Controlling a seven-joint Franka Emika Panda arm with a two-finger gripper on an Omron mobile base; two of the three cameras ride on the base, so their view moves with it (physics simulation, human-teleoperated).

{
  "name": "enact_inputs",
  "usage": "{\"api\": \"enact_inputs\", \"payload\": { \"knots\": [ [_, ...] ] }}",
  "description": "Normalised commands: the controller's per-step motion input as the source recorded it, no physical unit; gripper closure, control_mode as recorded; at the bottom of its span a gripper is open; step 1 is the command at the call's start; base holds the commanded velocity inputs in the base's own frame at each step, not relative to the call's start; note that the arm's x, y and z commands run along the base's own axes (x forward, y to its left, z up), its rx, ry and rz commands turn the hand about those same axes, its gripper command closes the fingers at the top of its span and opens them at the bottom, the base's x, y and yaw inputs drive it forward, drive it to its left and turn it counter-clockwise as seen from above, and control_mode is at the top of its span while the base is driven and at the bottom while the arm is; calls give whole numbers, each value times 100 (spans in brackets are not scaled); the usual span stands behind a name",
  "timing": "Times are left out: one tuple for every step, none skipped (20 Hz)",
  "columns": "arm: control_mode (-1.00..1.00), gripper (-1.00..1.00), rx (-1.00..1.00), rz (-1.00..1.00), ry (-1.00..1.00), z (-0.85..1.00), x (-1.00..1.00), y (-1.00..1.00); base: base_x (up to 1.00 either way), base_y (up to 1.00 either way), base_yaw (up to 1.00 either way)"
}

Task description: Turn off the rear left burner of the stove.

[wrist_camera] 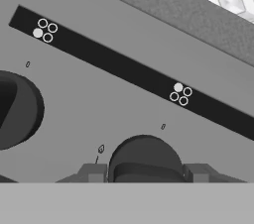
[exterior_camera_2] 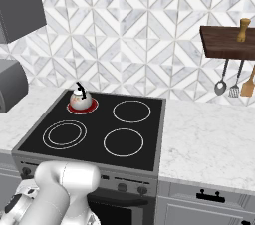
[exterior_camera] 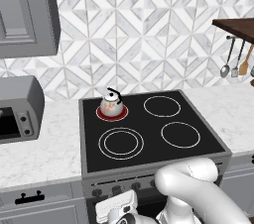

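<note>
The stove (exterior_camera: 149, 134) (exterior_camera_2: 94, 142) is a black glass cooktop with a grey front panel. Its rear left burner (exterior_camera: 112, 117) (exterior_camera_2: 91, 106) glows red under a small metal kettle (exterior_camera: 111, 101) (exterior_camera_2: 80, 98). In the hand view my gripper (wrist_camera: 146, 172) is right up against the front panel. Its two fingertips (wrist_camera: 94, 172) press against either side of a dark round knob (wrist_camera: 145, 156). A burner icon (wrist_camera: 180, 94) with one filled dot sits on the black strip above that knob. In the left base view my white hand (exterior_camera: 116, 207) hangs low in front of the knob row.
A second dark knob (wrist_camera: 15, 109) sits to the left in the hand view, under another icon (wrist_camera: 44, 29). A grey toaster oven (exterior_camera: 17, 109) (exterior_camera_2: 10, 87) stands on the counter left of the stove. Utensils (exterior_camera: 233, 59) (exterior_camera_2: 234, 82) hang under a wooden shelf at right.
</note>
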Motion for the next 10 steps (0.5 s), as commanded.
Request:
{"api": "enact_inputs", "payload": {
  "knots": [
    [-100,100,0,0,0,0,0,0,0,0,0],
    [-100,100,0,0,0,0,0,0,0,0,0],
    [-100,100,0,0,0,0,0,0,0,0,0],
    [-100,100,0,0,0,0,0,0,0,0,0],
    [-100,100,2,0,0,0,0,0,0,0,0],
    [-100,100,3,0,0,0,0,0,0,0,0],
    [-100,100,6,0,0,0,0,0,0,0,0],
    [-100,100,11,-2,0,0,0,0,0,0,0],
    [-100,100,15,-3,0,0,0,0,0,0,0],
    [-100,100,18,-4,0,0,0,-4,0,0,0]
  ]
}}
